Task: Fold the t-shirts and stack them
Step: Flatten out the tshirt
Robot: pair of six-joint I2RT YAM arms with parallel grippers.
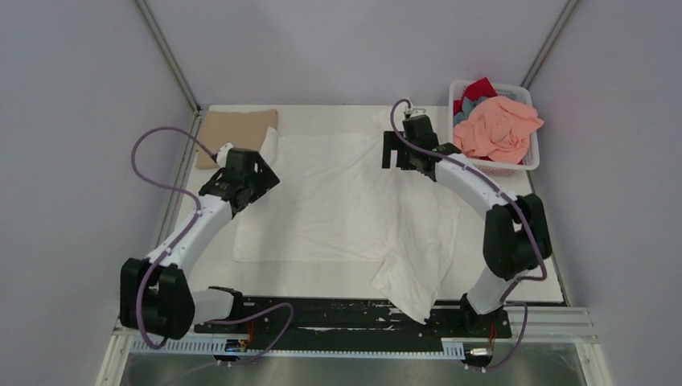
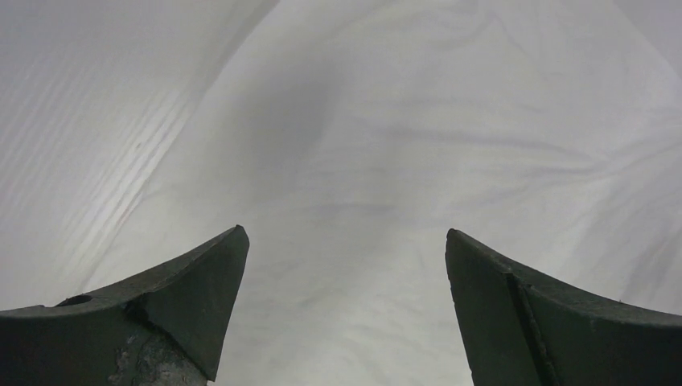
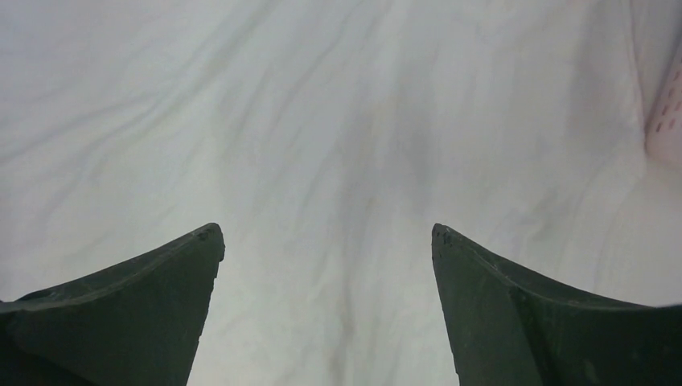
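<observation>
White t-shirt (image 1: 338,201): matt cloth, soft, creased. Basket (image 1: 532,157): white plastic lattice. Left pincer (image 2: 345,232): dark matt plastic, scuffed near base.

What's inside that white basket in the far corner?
A salmon pink shirt lies on top in the basket, with red cloth and grey-blue cloth peeking out behind it. Anything underneath is covered.

We see bright, even, diffuse light in the top view, with no glare and only faint shadows. In both wrist views a soft grey shadow falls on the white t-shirt (image 2: 402,161) and its creases show only softly, blurred. The fingers (image 2: 185,297) read nearly black, with little detail.
</observation>
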